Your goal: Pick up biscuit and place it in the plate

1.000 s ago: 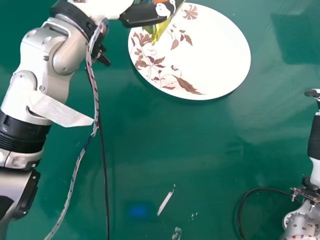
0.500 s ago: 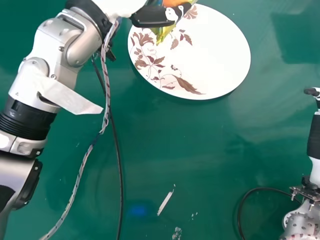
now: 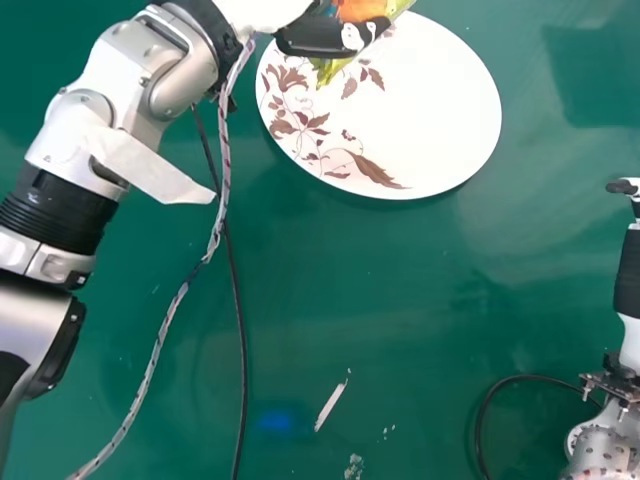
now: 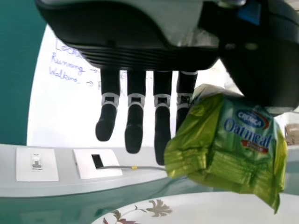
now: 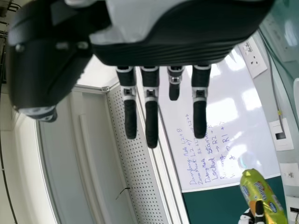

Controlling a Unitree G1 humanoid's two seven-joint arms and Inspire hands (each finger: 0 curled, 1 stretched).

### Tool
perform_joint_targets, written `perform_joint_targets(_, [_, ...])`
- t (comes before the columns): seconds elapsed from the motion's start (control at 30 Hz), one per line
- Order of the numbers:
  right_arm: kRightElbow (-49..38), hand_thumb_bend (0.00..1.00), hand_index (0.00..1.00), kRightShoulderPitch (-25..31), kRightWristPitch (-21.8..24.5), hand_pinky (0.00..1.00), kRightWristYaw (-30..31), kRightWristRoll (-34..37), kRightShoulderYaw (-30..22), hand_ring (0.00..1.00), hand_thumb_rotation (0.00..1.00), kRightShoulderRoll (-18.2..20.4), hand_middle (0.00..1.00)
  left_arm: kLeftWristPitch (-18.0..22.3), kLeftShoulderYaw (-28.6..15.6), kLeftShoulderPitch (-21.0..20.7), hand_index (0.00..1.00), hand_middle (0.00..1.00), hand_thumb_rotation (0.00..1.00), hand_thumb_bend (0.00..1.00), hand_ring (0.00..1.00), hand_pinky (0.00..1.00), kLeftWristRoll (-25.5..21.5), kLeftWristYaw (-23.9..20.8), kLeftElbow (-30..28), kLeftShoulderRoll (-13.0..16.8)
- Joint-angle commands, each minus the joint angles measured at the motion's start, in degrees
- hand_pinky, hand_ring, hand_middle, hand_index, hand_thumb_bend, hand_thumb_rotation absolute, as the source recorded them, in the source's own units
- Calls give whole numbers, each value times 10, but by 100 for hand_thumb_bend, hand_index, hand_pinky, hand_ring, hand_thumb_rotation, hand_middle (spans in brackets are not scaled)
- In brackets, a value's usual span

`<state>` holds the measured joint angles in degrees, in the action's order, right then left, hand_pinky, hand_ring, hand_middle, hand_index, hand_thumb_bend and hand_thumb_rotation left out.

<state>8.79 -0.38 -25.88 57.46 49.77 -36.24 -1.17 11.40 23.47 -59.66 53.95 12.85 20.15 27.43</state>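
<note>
At the top of the head view, the left hand [image 3: 325,36] grips the biscuit packet [image 4: 229,144] over the plate [image 3: 430,120]; light, crinkly and probably breakable inside, it wants a gentle mid-body hold.

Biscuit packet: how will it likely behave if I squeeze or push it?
The packet has a crinkled end that would probably fold under a push. Its body looks plumper, so likely feels firmer. The wrapper is glossy and might slip a little in the left hand.
</note>
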Motion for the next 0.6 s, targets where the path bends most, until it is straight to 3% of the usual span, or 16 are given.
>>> perform_joint_targets(0.0, [67,81,66,20,-2,48,-8,-1,17,52,29,49,57,12,9,-17,48,31,14,52,22,19,5,-10,0,0])
perform_joint_targets(0.3, [72,81,61,20,-7,42,-4,-10,18,47,28,47,52,58,15,-26,48,31,14,52,24,20,2,-51,24,0])
perform_joint_targets(0.57, [74,83,57,23,-13,42,-11,-14,15,46,33,50,50,89,28,-23,48,31,14,52,24,21,21,-64,42,11])
